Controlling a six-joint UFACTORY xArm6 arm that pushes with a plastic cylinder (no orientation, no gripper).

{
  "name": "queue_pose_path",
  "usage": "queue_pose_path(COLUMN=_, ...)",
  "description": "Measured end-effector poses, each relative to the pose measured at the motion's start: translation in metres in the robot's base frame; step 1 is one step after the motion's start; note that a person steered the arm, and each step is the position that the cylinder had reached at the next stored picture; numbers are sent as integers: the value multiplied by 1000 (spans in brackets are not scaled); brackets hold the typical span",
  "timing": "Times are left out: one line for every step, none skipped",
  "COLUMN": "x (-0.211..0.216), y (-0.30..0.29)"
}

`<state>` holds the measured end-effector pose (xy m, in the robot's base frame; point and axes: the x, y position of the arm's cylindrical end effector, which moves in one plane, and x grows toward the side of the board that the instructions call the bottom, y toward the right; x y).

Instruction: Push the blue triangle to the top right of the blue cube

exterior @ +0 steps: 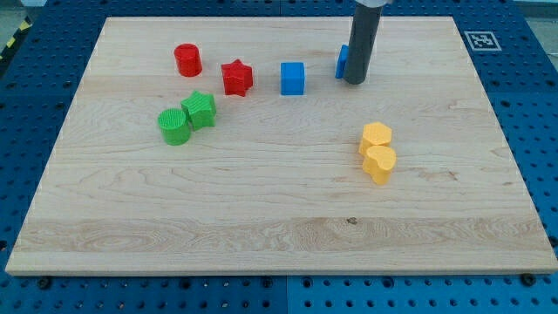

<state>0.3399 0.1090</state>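
Note:
The blue cube [293,78] sits on the wooden board near the view's top, a little left of centre. The blue triangle [343,61] lies to its right and slightly higher, mostly hidden behind the dark rod. My tip [354,81] rests on the board touching the triangle's right side, about a cube's width right of the blue cube.
A red star [236,78] and a red cylinder [187,60] lie left of the blue cube. A green star [200,110] and a green cylinder [174,126] touch each other at the left. A yellow hexagonal block and a yellow heart sit together right of centre. The board's top edge [279,17] is close behind the triangle.

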Motion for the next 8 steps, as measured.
queue_pose_path(x=1, y=18)
queue_pose_path(x=1, y=31)
queue_pose_path(x=-2, y=29)
queue_pose_path(x=-14, y=20)
queue_pose_path(x=-25, y=11)
queue_pose_path(x=-28, y=1)
queue_pose_path(x=-29, y=-14)
queue_pose_path(x=-30, y=-23)
